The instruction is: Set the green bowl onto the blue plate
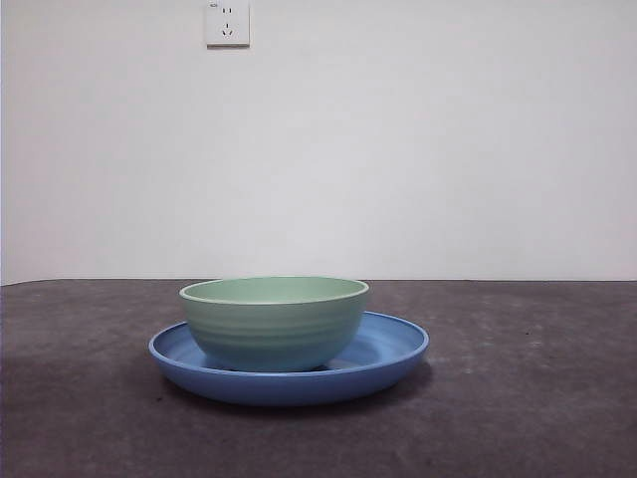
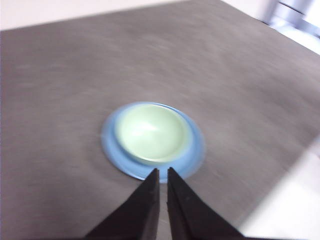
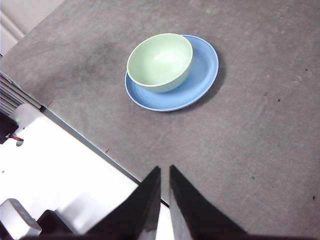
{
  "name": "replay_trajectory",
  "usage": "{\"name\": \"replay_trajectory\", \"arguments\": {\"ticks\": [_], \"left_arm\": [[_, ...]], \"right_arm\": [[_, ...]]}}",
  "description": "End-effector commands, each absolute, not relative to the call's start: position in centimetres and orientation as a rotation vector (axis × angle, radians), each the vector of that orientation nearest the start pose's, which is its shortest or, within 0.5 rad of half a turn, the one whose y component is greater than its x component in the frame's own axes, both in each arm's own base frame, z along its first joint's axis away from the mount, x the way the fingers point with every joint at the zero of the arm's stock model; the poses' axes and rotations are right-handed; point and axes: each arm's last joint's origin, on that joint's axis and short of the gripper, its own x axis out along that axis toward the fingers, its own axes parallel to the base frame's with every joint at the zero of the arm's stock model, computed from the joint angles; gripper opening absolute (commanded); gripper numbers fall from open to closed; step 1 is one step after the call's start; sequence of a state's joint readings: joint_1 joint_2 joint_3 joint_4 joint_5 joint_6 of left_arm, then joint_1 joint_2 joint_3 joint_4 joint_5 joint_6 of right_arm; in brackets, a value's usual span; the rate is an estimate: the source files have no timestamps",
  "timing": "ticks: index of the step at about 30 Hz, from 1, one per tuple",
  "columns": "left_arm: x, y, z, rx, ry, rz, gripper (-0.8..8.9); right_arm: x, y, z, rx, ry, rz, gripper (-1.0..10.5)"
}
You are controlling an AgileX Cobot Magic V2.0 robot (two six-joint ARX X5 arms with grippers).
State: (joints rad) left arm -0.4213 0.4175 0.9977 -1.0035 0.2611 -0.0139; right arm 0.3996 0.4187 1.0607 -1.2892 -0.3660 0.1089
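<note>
The green bowl [image 1: 275, 321] stands upright inside the blue plate [image 1: 390, 351] on the dark grey table, set toward the plate's left side in the front view. No arm shows in the front view. In the left wrist view my left gripper [image 2: 163, 176] is shut and empty, raised above the table just short of the plate [image 2: 114, 152] and bowl [image 2: 152, 132]; this picture is blurred. In the right wrist view my right gripper [image 3: 164, 175] is shut and empty, high over the table's edge, well away from the bowl [image 3: 160, 60] and plate [image 3: 200, 75].
A white wall with a power socket [image 1: 227, 22] stands behind the table. White equipment [image 3: 60, 170] lies beyond the table's edge under the right gripper. A pale floor strip [image 2: 295, 200] shows past the table's edge in the left wrist view.
</note>
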Motion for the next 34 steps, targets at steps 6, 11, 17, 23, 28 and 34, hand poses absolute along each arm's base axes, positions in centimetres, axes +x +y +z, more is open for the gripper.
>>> {"name": "replay_trajectory", "arguments": {"ticks": [6, 11, 17, 23, 28, 34], "left_arm": [[4.4, -1.5, 33.3, 0.003, 0.293, -0.427, 0.27], [6.9, -1.3, 28.5, 0.063, 0.252, -0.286, 0.27], [9.5, -0.9, 22.5, 0.071, 0.208, -0.111, 0.27], [10.2, -0.9, 18.2, 0.067, 0.185, -0.088, 0.27], [10.1, -0.8, 16.9, 0.067, 0.184, -0.088, 0.27], [9.9, -0.6, 15.5, 0.04, 0.176, -0.064, 0.27]], "right_arm": [[0.9, 1.5, 35.3, 0.082, 0.673, 0.713, 0.3], [0.9, 1.5, 35.3, 0.082, 0.673, 0.713, 0.3], [0.9, 1.5, 35.3, 0.082, 0.672, 0.714, 0.3], [0.9, 1.5, 35.3, 0.082, 0.672, 0.714, 0.3], [0.9, 1.5, 35.3, 0.082, 0.672, 0.714, 0.3], [0.9, 1.5, 35.3, 0.082, 0.672, 0.714, 0.3]]}}
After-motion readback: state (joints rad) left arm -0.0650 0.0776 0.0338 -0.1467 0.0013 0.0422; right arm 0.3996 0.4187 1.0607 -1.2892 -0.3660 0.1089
